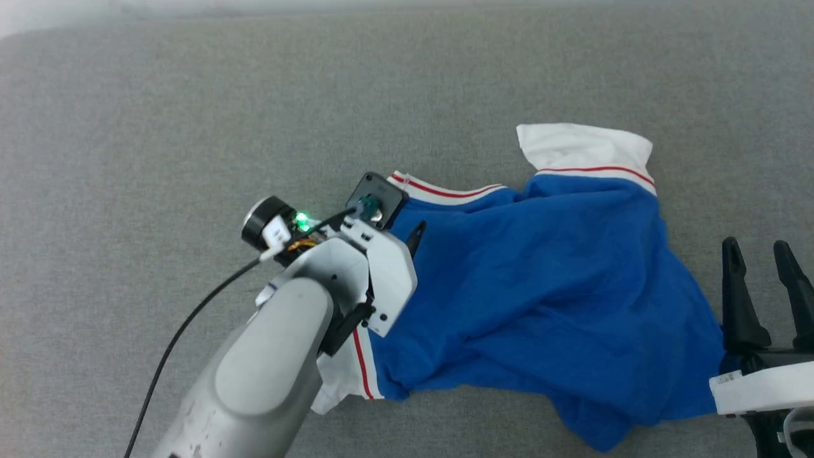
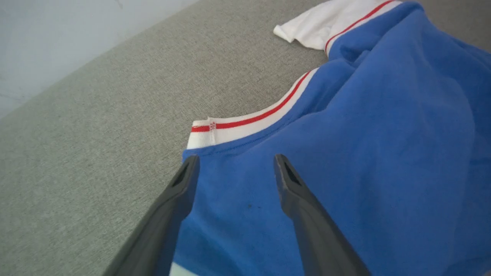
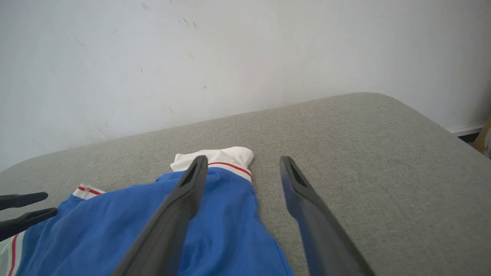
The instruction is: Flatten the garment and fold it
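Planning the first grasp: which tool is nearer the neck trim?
Left. The left tool hovers just short of the neck trim; the right tool sits at the garment's opposite edge.

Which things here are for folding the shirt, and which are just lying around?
For the job:
blue shirt, crumpled
left gripper, open over the shirt
right gripper, open at the shirt's edge

Just there:
grey padded surface
pale wall

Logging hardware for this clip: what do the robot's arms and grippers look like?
The left arm has a smooth pale grey forearm, a white angular wrist housing, a black cable and a green light. The left gripper and right gripper each have two long, tapered dark fingers. The right wrist is white.
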{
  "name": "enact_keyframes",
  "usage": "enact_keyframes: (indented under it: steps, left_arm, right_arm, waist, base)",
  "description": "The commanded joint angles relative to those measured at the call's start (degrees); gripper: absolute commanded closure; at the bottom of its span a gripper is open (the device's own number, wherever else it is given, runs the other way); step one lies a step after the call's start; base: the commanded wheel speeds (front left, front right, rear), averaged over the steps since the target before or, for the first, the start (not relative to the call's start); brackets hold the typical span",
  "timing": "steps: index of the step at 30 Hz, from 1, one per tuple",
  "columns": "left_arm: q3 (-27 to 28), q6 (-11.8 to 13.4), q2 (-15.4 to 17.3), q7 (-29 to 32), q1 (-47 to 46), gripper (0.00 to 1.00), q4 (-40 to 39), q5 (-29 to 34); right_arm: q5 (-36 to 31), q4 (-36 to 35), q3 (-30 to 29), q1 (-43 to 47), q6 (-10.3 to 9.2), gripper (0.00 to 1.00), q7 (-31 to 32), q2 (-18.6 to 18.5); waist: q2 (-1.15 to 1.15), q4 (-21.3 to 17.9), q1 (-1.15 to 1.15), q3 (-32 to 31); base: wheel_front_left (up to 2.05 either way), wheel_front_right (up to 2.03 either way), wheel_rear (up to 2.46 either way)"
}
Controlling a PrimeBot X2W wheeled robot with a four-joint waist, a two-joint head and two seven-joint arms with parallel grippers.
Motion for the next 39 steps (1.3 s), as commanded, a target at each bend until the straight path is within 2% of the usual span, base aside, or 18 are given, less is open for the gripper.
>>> enact_keyframes:
  steps: [1, 10, 11, 12, 13, 18, 21, 25, 30, 31, 32, 33, 36, 39]
  left_arm:
    - [-0.8, -0.3, 0.1, 1.0, -2.1, 0.0, 2.3, 0.0]
    - [-7.5, -1.3, 0.4, 5.2, -6.3, 0.0, 16.9, 0.6]
    - [-8.5, -1.3, 0.5, 5.5, -6.3, 0.26, 17.8, 0.2]
    - [-9.3, -1.4, 0.6, 5.2, -6.4, 0.75, 18.3, -0.3]
    - [-9.7, -1.4, 0.7, 4.3, -6.5, 1.0, 18.5, -0.9]
    - [-8.5, -1.3, 0.9, -1.7, -9.8, 1.0, 16.9, -3.1]
    - [-5.6, 0.1, 1.3, -5.8, -13.4, 1.0, 14.2, -3.8]
    - [-1.4, 3.1, 4.0, -10.1, -17.8, 1.0, 11.6, -3.6]
    - [2.5, 7.4, 8.4, -11.2, -18.2, 1.0, 12.8, -3.1]
    - [3.2, 8.4, 9.0, -11.6, -17.6, 0.92, 13.3, -3.1]
    - [3.7, 9.0, 9.3, -11.8, -16.8, 0.52, 14.0, -3.4]
    - [4.1, 9.6, 9.2, -12.1, -15.8, 0.0, 14.3, -4.0]
    - [6.0, 10.7, 7.0, -14.5, -13.2, 0.0, 13.9, -7.0]
    - [8.9, 11.9, 4.4, -20.0, -11.3, 0.0, 11.4, -10.4]
  right_arm:
    - [-0.3, -0.6, 0.2, -1.0, -0.05, 0.0, 0.4, 0.2]
    - [-0.7, -0.4, 1.8, -3.3, -0.05, 0.0, 0.9, 0.2]
    - [-0.7, -0.3, 1.8, -3.4, -0.05, 0.0, 0.9, 0.2]
    - [-0.7, -0.2, 1.8, -3.5, -0.05, 0.0, 0.9, 0.2]
    - [-0.7, -0.1, 1.7, -3.5, -0.05, 0.0, 0.9, 0.2]
    - [-0.5, 0.2, 1.1, -3.4, -0.05, 0.0, 0.8, 0.2]
    - [-0.3, 0.4, 1.2, -3.8, -0.05, 0.0, 0.6, 0.2]
    - [-0.1, 0.4, 2.0, -4.6, -0.05, 0.0, 0.4, 0.2]
    - [0.1, 1.1, 2.4, -5.4, -0.05, 0.0, 0.0, 0.2]
    - [0.1, 1.2, 2.4, -5.4, -0.05, 0.0, -0.1, 0.2]
    - [0.2, 1.4, 2.5, -5.4, -0.05, 0.0, -0.1, 0.2]
    - [0.2, 1.5, 2.5, -5.4, -0.05, 0.0, -0.1, 0.2]
    - [0.1, 1.9, 2.5, -5.2, -0.05, 0.0, 0.0, 0.2]
    - [-0.2, 2.5, 2.8, -5.2, -0.05, 0.0, 0.1, 0.2]
  waist:
    - [0.0, 0.0, -0.01, 1.9]
    - [0.0, -1.4, -0.01, 4.6]
    - [0.0, -1.5, -0.01, 4.7]
    - [0.0, -1.6, -0.01, 4.7]
    - [0.0, -1.7, -0.01, 4.6]
    - [0.0, -1.4, -0.01, 4.4]
    - [0.0, -1.4, -0.01, 4.7]
    - [0.0, -2.1, -0.01, 5.7]
    - [0.0, -3.8, -0.01, 7.0]
    - [0.0, -4.0, -0.01, 7.2]
    - [0.0, -4.3, -0.01, 7.4]
    - [0.0, -4.3, -0.01, 7.5]
    - [0.0, -4.0, -0.01, 7.8]
    - [0.0, -3.2, -0.01, 7.0]
  base:
    - [0.0, 0.0, 0.0]
    - [0.0, 0.0, 0.0]
    - [0.0, 0.0, 0.0]
    - [0.0, 0.0, 0.0]
    - [0.0, 0.0, 0.0]
    - [0.0, 0.0, 0.0]
    - [0.0, 0.0, 0.0]
    - [0.0, 0.0, 0.0]
    - [0.0, 0.0, 0.0]
    - [0.0, 0.0, 0.0]
    - [0.0, 0.0, 0.0]
    - [0.0, 0.0, 0.0]
    - [0.0, 0.0, 0.0]
    - [0.0, 0.0, 0.0]
